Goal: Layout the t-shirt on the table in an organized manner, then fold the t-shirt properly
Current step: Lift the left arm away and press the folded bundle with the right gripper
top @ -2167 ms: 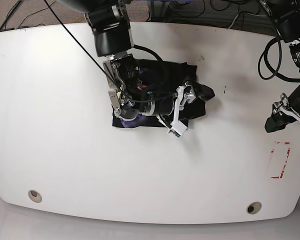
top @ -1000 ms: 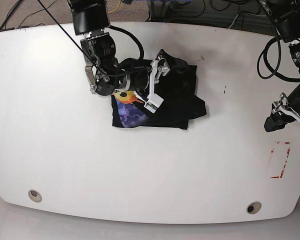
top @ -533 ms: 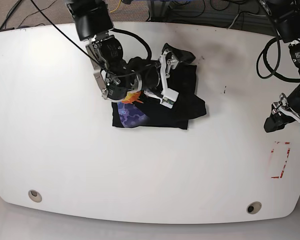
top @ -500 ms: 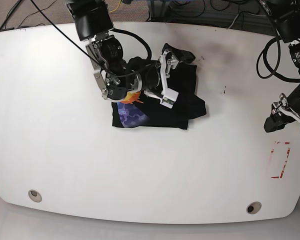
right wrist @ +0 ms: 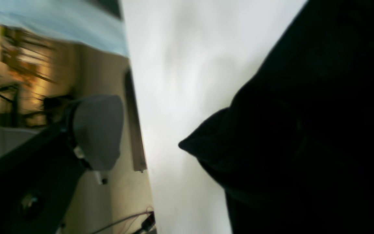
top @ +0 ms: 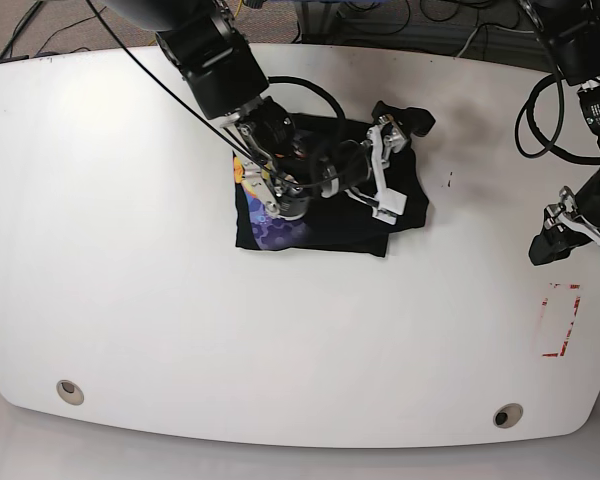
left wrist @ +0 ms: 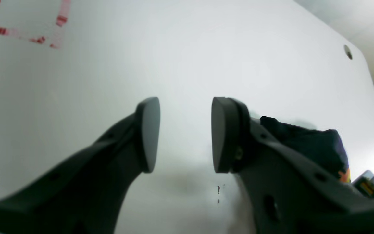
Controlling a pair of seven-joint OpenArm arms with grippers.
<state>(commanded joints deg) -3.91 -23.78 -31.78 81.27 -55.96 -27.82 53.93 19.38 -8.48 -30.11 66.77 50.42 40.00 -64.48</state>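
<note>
The black t-shirt lies in a folded bundle on the white table, its orange and bluish print showing at the left edge. My right gripper hovers open over the bundle's right side, one finger at the far edge and one at the near edge. In the right wrist view a grey finger pad stands apart from the dark cloth; the other finger is hidden. My left gripper hangs open and empty at the table's right edge. Its wrist view shows the open left gripper and the t-shirt far off.
A red tape rectangle marks the table below my left gripper. Two round metal grommets sit near the front edge. Black cables run behind the table's back edge.
My right arm has swung to the right across the t-shirt, and the bundle has shifted slightly right with it. My left arm has stayed still.
</note>
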